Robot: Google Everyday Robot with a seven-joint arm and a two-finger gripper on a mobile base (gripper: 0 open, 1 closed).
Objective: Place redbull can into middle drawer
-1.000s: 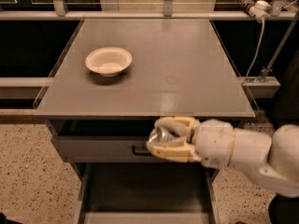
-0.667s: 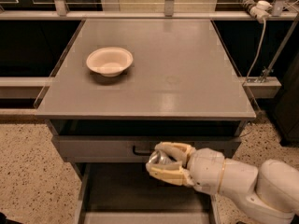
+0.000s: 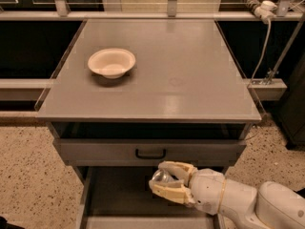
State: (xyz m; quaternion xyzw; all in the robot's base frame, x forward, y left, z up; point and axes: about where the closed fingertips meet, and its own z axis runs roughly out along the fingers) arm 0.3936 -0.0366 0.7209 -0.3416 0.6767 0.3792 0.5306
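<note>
The claw [image 3: 158, 176] is gripping the redbull can [image 3: 164, 177] between its two cream fingers [image 3: 174, 167], one over and one under the can's shiny silver end. It is sitting just below the drawer front [image 3: 95, 151] and slightly right of that front's black handle [image 3: 150, 153]. Only the rounded metal end of the can is showing, and any lettering is hidden by the fingers. The white arm [image 3: 238, 202] is reaching in from the lower right of the drawer front.

The middle drawer [image 3: 119, 194] is standing pulled out beneath the drawer front, its dark grey floor showing to the left of the can. The can is hanging over that floor; whether it is touching the floor cannot be told.

Above the drawer front, the grey surface [image 3: 190, 80] is carrying a cream-white bowl [image 3: 102, 56] toward its left rear, well apart from the can, showing its pale inside and outer side.
</note>
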